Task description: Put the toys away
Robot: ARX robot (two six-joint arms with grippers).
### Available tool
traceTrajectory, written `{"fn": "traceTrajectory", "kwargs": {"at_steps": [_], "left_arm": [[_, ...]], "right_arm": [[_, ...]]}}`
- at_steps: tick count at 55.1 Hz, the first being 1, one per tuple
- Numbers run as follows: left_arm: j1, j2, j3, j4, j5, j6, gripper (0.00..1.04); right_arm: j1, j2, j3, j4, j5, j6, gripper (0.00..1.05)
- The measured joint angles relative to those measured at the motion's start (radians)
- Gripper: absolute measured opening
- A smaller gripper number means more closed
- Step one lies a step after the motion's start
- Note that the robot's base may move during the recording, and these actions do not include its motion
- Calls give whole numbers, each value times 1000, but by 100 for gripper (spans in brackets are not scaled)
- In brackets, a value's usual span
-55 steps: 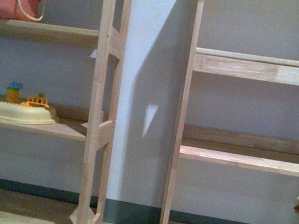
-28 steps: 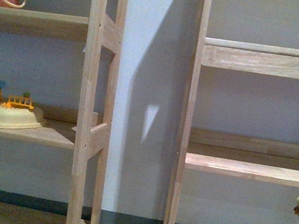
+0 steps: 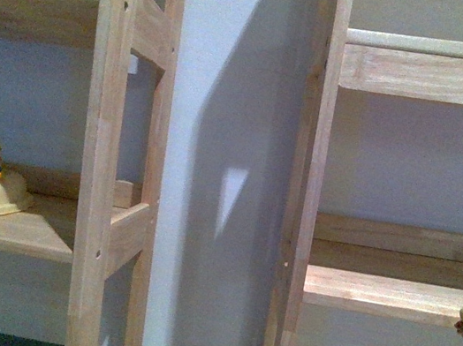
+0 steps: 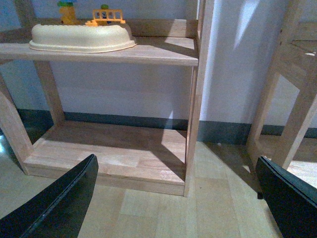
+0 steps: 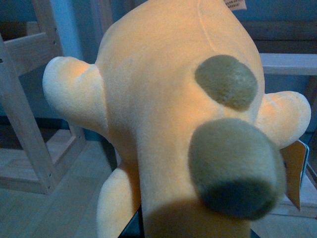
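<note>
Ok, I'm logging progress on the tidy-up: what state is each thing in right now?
plush toy: off the floor, held by the right gripper, which is hidden behind it.
left gripper: open, empty.
cream tray: resting on the left rack's shelf, small toys on top.

- The left gripper [image 4: 176, 166] is spread wide and empty. Its two black fingers [image 4: 59, 203] sit far apart, and it points forward and somewhat downward.
- The right gripper [image 5: 136, 227] is almost wholly hidden behind the plush toy [image 5: 168, 114] it holds close to its wrist. Only a dark sliver of it shows under the toy.
</note>
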Motion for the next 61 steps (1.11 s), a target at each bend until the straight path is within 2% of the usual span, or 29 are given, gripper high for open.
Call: {"fn": "traceTrajectory", "kwargs": {"at_steps": [32, 34, 37, 44, 52, 61], "left_arm": [[0, 0, 0, 0, 0, 0, 98], [0, 0, 0, 0, 0, 0, 98], [0, 0, 0, 0, 0, 0, 98], [0, 0, 0, 0, 0, 0, 98], [0, 0, 0, 0, 0, 0, 98], [0, 0, 0, 0, 0, 0, 98]], "right_arm": [[0, 1, 0, 0, 0, 0, 7], [11, 4, 0, 5, 21, -5, 7], [85, 23, 0, 54, 227, -31, 7], [185, 73, 11, 122, 462, -90, 7], [259, 169, 106, 158, 554, -151, 7], [470, 360, 384, 317, 683, -312, 7]]}}
